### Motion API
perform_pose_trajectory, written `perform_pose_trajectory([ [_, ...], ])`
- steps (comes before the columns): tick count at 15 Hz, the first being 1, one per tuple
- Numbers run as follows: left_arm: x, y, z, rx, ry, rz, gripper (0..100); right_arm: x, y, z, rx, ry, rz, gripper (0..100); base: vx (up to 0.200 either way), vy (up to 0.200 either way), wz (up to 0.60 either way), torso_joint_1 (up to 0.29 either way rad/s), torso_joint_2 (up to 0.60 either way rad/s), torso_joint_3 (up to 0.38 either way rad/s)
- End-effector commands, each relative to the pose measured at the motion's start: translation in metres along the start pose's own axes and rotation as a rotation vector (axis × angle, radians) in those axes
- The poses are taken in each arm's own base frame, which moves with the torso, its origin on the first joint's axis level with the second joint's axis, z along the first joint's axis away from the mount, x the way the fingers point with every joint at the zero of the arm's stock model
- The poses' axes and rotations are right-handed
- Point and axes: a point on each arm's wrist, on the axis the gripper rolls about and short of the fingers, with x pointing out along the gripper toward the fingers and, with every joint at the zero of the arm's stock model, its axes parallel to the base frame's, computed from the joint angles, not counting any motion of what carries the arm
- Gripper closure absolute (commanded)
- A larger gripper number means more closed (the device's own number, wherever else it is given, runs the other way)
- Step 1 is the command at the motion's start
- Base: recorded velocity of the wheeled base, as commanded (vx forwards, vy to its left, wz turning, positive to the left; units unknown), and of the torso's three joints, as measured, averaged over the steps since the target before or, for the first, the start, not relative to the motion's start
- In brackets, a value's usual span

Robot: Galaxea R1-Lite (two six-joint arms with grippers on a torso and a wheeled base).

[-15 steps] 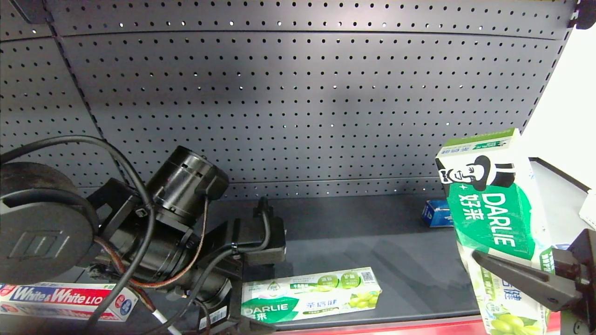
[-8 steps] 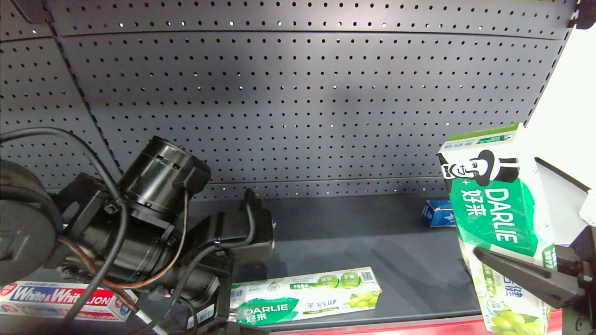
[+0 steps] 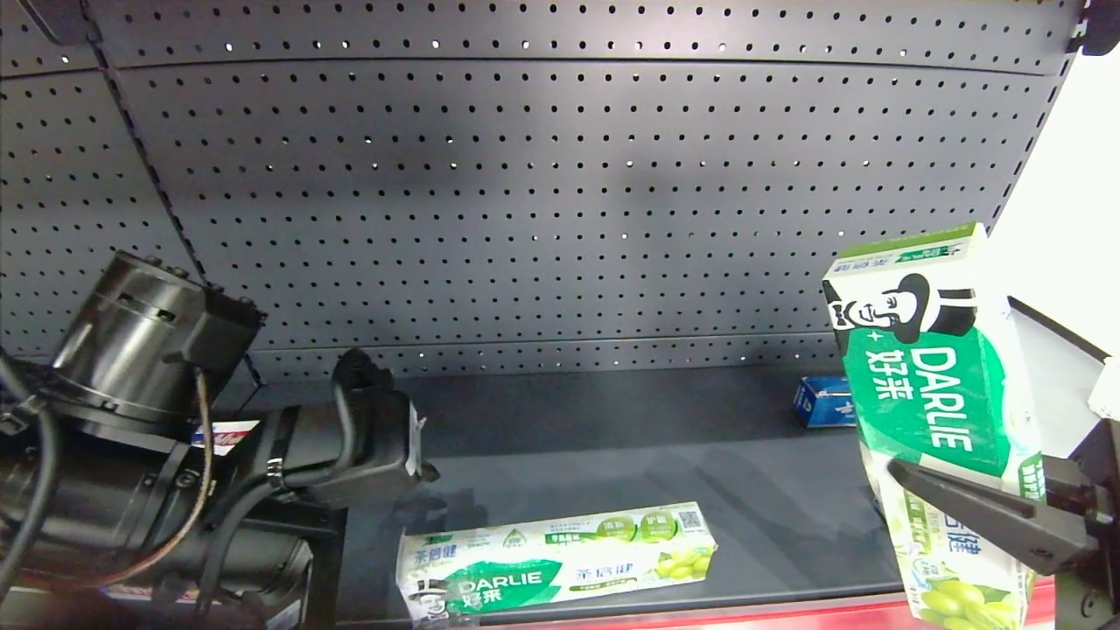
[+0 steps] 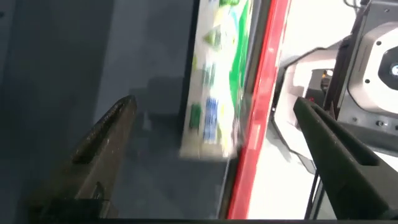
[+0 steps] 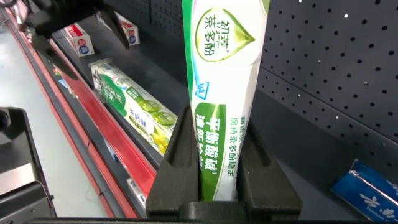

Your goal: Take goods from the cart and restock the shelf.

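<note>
Toothpaste box (image 3: 556,556) (lying flat) fully uncovered as left arm (image 3: 175,490) withdrew leftward.

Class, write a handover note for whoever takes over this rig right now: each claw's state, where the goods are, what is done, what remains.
Left claw: open, empty, low over the shelf near one end of the flat green box.
Right claw: shut on the upright green box, held at the shelf's right end.
Done: flat green box lies along the front edge; blue box sits at the back.
To do: place the upright green box on the shelf, probably beside the flat one.
</note>
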Motion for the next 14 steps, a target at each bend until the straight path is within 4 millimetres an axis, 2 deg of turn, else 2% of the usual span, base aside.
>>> perform_pose_trajectory([
  [1, -0.020, -0.006, -0.008, -0.010, -0.028, 0.059, 0, 0.000, 0.000, 0.000, 0.001, 0.001, 0.003, 100, 0.000, 0.000, 0.00, 0.000, 0.00, 0.000],
  [5, -0.038, -0.022, -0.019, -0.051, -0.096, 0.137, 0, 0.002, 0.001, -0.001, 0.003, 0.001, 0.040, 100, 0.000, 0.000, 0.00, 0.000, 0.00, 0.000],
  [8, -0.044, -0.036, -0.033, -0.061, -0.111, 0.223, 0, 0.007, -0.001, -0.002, 0.006, 0.013, 0.043, 100, 0.000, 0.000, 0.00, 0.000, 0.00, 0.000],
  [10, -0.059, -0.050, -0.048, -0.095, -0.128, 0.295, 0, 0.008, -0.001, -0.002, 0.006, 0.012, 0.044, 100, 0.000, 0.000, 0.00, 0.000, 0.00, 0.000],
  [13, -0.079, -0.066, -0.054, -0.103, -0.190, 0.379, 0, 0.007, -0.001, -0.002, 0.006, 0.012, 0.041, 100, 0.000, 0.000, 0.00, 0.000, 0.00, 0.000],
  [14, -0.089, -0.075, -0.059, -0.131, -0.200, 0.457, 0, 0.006, -0.001, -0.004, 0.007, 0.016, 0.043, 100, 0.000, 0.000, 0.00, 0.000, 0.00, 0.000],
])
